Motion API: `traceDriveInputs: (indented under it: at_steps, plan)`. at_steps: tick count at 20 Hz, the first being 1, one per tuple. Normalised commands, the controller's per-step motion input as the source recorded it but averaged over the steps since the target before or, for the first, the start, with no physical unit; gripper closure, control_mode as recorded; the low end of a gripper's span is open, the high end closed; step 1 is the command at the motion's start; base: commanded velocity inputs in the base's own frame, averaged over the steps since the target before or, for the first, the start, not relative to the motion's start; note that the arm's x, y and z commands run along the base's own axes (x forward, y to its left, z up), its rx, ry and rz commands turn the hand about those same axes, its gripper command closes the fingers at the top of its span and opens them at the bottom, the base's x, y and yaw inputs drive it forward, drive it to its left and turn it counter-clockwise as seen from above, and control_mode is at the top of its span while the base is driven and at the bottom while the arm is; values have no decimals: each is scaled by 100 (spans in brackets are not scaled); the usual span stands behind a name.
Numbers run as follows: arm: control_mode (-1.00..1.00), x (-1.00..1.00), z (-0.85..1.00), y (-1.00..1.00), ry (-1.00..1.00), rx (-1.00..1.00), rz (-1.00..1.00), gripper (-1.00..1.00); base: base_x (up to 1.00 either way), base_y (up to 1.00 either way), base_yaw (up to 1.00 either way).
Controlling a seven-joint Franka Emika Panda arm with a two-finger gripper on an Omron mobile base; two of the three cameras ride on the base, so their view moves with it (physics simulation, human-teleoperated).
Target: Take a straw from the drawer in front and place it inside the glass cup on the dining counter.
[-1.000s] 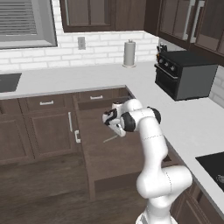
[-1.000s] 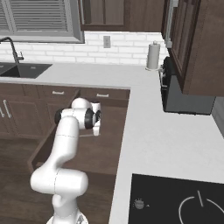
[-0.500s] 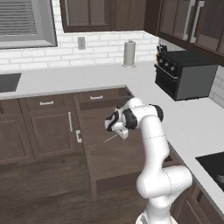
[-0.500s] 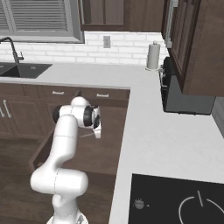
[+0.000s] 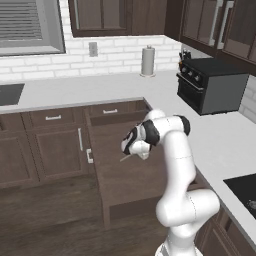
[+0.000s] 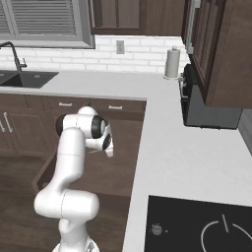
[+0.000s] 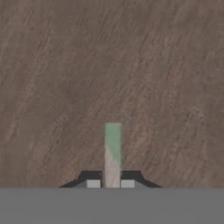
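The fingers [image 7: 110, 183] are pinched on the straw [image 7: 112, 148], which stands straight up between the two dark tips in the hand view toward twelve o'clock, pale grey at the grip and greener at its free end, with brown wood grain behind it. From the left base view the same straw [image 5: 125, 158] shows as a thin pale sliver poking out of the hand toward about eight o'clock, still lying on the floor of the pulled-out drawer [image 5: 117, 172]. The white arm [image 5: 172, 170] bends over from the lower right, its hand hanging over the drawer's middle. In the right base view the fingers [image 6: 110, 150] hang just off the dark wrist joint, over the same open drawer [image 6: 115, 162].

Beyond the drawer runs the pale surface [image 5: 100, 89] along the wall. On it, at about one o'clock from the hand, stands a paper towel roll [image 5: 147, 61], and further right a black toaster oven [image 5: 210, 85]. A sink [image 6: 22, 78] with a dark tap sits far left.
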Motion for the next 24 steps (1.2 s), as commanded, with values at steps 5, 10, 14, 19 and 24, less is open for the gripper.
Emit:
traceDriveInputs:
  at_steps: [5,10,14,19,24]
  plan:
    - [-100,-5,90,-7,-5,0,1,100,0,0,0]
    - [-100,-14,90,-5,-5,0,1,100,0,0,0]
    - [-100,-28,87,-4,-9,0,0,100,0,0,0]
    - [-100,-39,89,-5,-9,0,1,100,0,0,0]
    - [-100,-48,86,-4,-11,0,1,100,0,0,0]
